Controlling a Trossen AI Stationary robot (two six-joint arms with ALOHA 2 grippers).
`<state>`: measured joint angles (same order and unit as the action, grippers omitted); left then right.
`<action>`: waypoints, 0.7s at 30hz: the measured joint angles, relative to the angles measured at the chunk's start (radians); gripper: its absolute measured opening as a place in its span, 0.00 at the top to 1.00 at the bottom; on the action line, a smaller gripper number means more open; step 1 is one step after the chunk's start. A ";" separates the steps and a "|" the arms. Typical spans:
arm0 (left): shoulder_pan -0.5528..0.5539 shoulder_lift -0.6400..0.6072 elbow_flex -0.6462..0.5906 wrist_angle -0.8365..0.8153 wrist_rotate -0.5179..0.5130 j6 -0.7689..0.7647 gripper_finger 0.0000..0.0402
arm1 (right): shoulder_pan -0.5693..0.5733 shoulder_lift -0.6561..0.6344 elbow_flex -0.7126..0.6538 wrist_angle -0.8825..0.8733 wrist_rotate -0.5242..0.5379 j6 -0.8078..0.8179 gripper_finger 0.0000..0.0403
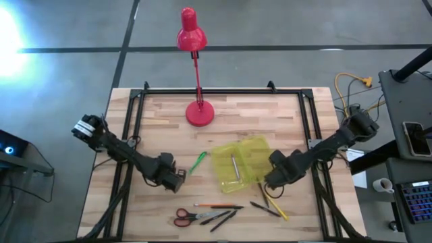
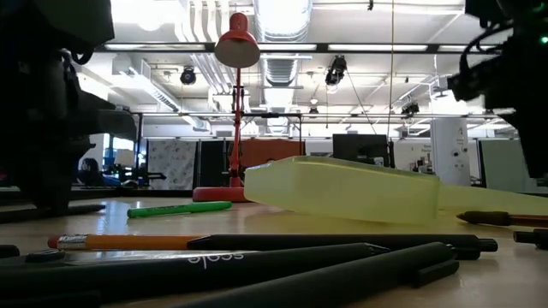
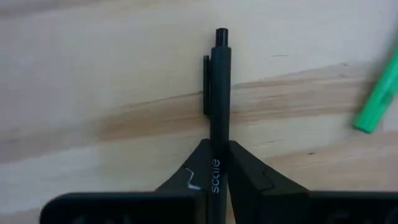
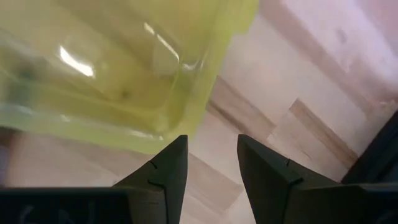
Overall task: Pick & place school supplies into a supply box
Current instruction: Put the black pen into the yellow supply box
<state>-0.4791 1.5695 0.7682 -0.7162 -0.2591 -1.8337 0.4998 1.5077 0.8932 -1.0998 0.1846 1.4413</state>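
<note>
The box (image 1: pixel 241 164), a translucent yellow-green case lying open mid-table, right of centre, is probably light, stiff and smooth enough to skate if bumped; its rim is the sensible hold. A pale pencil (image 1: pixel 234 166) already lies inside. The right gripper (image 1: pixel 274 177) sits at the box's near right corner, fingers (image 4: pixel 163 173) apart and empty.

The scissors (image 1: pixel 183 217), red-handled, lie at the near edge, rigid and heavier than the rest; take them at the pivot.

The left gripper (image 1: pixel 177 179) is left of the box, its fingers (image 3: pixel 249 169) closed on a black pen (image 3: pixel 219 106). The pen looks light, hard and slick; held near its middle, it should stay level.

Other pens (image 1: pixel 223 218), an orange pencil (image 1: pixel 217 205) and a green marker (image 1: pixel 197 161) lie loose nearby.
</note>
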 joint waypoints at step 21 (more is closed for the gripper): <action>0.336 -0.096 0.355 0.254 -0.077 2.110 0.93 | 0.008 -0.298 0.002 -0.020 0.238 -0.264 0.68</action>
<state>-0.1433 1.4730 1.1236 -0.4623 -0.3365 0.2758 0.5078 1.2096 0.8955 -1.1197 0.4224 1.1775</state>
